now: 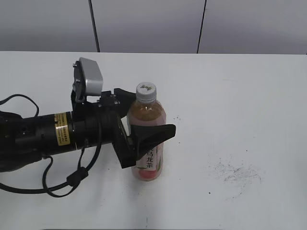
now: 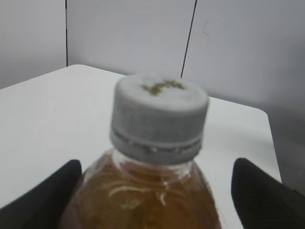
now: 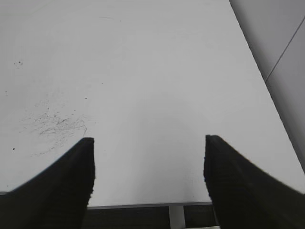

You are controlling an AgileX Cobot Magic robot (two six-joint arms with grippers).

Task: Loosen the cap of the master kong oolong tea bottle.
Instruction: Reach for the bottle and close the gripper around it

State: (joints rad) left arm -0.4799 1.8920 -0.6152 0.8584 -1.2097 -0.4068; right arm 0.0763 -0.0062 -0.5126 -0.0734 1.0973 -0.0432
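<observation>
The master kong oolong tea bottle stands upright on the white table, a little left of centre, nearly full of pale amber tea and so probably fairly heavy for its size. Its clear plastic wall likely gives under pressure, and looks smooth, so the body is best held at the labelled middle while the ribbed cap offers the better purchase for twisting. The left gripper brackets the bottle below the shoulder, its jaws spread on either side; whether the pads actually touch the plastic I cannot tell. The right gripper hangs wide open over bare table, holding nothing. The cap is white-grey with a small dark logo; the label is pink with black Chinese characters
</observation>
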